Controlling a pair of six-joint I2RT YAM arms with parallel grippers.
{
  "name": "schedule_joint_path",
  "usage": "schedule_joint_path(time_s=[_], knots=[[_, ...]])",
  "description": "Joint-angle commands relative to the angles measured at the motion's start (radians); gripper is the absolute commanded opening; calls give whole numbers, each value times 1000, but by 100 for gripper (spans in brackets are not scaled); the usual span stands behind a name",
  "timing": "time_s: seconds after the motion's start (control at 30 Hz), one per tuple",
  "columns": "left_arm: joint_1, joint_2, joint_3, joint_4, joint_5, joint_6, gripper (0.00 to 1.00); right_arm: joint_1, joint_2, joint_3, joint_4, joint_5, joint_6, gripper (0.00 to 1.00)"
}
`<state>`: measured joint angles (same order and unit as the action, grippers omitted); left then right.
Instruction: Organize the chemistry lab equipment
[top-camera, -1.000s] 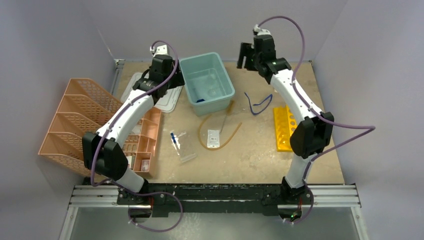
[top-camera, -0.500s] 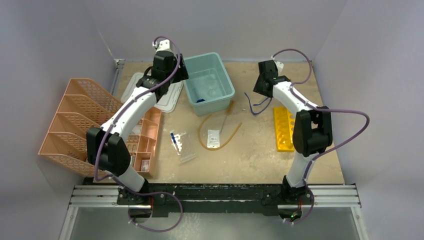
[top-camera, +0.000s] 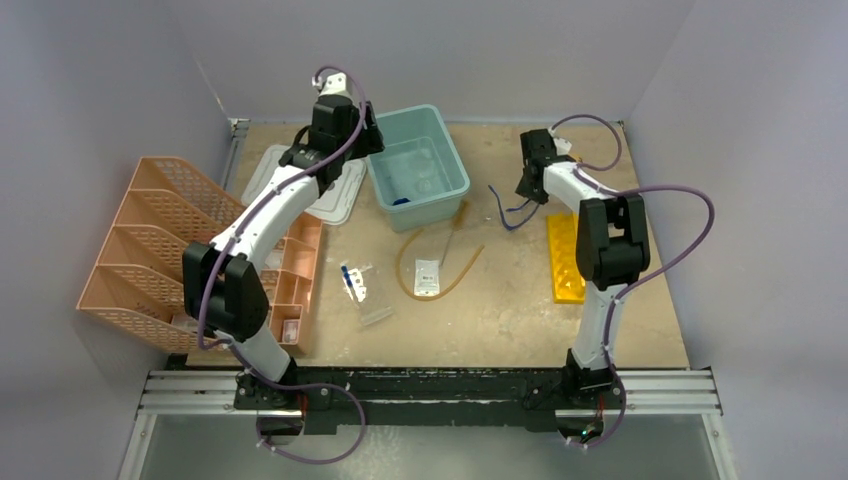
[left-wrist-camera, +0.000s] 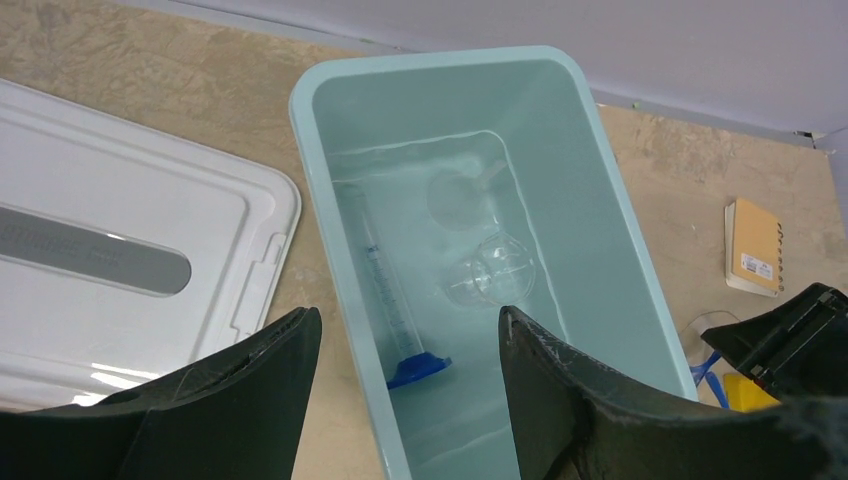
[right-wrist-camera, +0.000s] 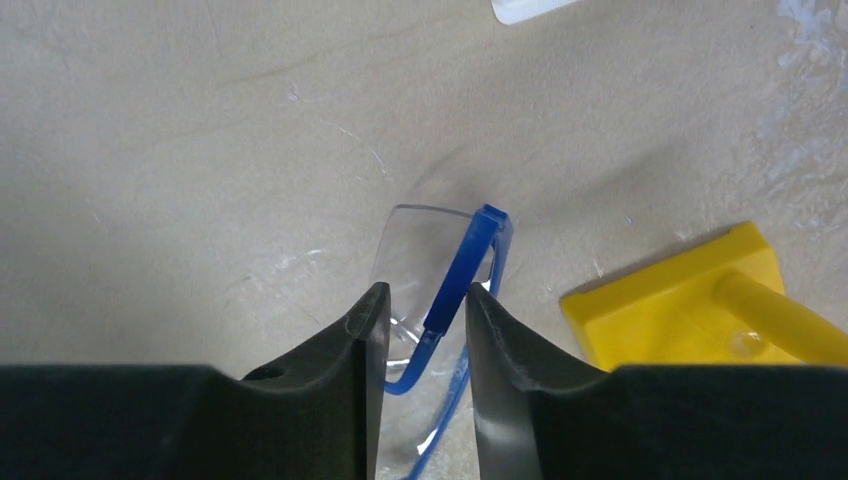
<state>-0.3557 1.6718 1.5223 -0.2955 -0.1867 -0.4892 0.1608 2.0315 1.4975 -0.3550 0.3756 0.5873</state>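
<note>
My right gripper (top-camera: 524, 187) (right-wrist-camera: 428, 300) is low over the blue-framed safety glasses (top-camera: 515, 210) (right-wrist-camera: 455, 270). Its jaws are partly open and straddle the blue frame with gaps on both sides. My left gripper (top-camera: 362, 135) (left-wrist-camera: 410, 325) is open and empty above the teal bin (top-camera: 425, 212) (left-wrist-camera: 310, 150). In the bin lie a blue-based clear cylinder (left-wrist-camera: 385, 290) and a glass dish (left-wrist-camera: 492, 272). Amber rubber tubing (top-camera: 455, 280), a white packet (top-camera: 427, 277), a thin glass rod (top-camera: 450, 245) and blue-capped tubes (top-camera: 348, 280) lie mid-table.
A yellow rack (top-camera: 565, 260) (right-wrist-camera: 690, 310) lies right of the glasses. A white lid (top-camera: 335, 200) (left-wrist-camera: 120, 260) lies left of the bin. Peach file trays (top-camera: 150, 240) and a peach organizer (top-camera: 295, 280) stand at the left. A small brown notebook (left-wrist-camera: 755, 245) lies behind the glasses.
My right gripper has come down from high near the back wall to the safety glasses. My left gripper has shifted up and right toward the teal bin.
</note>
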Motion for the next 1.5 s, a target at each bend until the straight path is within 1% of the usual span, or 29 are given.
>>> schedule_joint_path(time_s=[0.0, 0.07, 0.23, 0.3, 0.37, 0.47, 0.63, 0.77, 0.9, 0.97, 1.1, 1.2, 1.27, 1.37, 1.4, 1.47], knots=[[0, 17, 77, 49, 23, -5, 64, -11, -4, 59, 27, 5, 2, 33], [0, 24, 86, 48, 26, -6, 64, -12, -1, 62, 36, -1, -1, 27], [0, 26, 85, 61, 51, -17, 64, -14, -15, 69, 57, -3, -15, 6], [0, 23, 79, 67, 60, -23, 64, -15, -34, 68, 74, -9, -29, 0], [0, 22, 73, 78, 74, -36, 64, -17, -57, 72, 88, -21, -45, 0], [0, 20, 59, 112, 135, -67, 64, -18, -97, 83, 105, -58, -67, 0], [0, 17, 34, 172, 249, -111, 65, -20, -187, 72, 197, -189, -133, 0], [0, 10, 32, 177, 258, -121, 65, -20, -258, 61, 283, -306, -200, 0], [0, 9, 32, 184, 274, -133, 66, -21, -303, 86, 328, -428, -277, 0], [0, 14, 29, 206, 331, -143, 67, -20, -325, 100, 348, -471, -317, 0], [0, 44, 35, 264, 467, -181, 68, -20, -362, 144, 350, -619, -376, 0], [-4, 52, 17, 371, 542, -218, 67, -19, -375, 184, 332, -740, -397, 0], [-14, 53, 11, 408, 559, -222, 66, -19, -377, 199, 324, -811, -390, 0], [-49, 53, 15, 430, 556, -177, 64, -14, -379, 201, 340, -904, -351, 0], [-64, 54, 16, 428, 543, -152, 64, -11, -379, 201, 347, -928, -338, 0], [-94, 51, 22, 416, 474, -88, 63, -3, -380, 201, 350, -962, -315, 0]])
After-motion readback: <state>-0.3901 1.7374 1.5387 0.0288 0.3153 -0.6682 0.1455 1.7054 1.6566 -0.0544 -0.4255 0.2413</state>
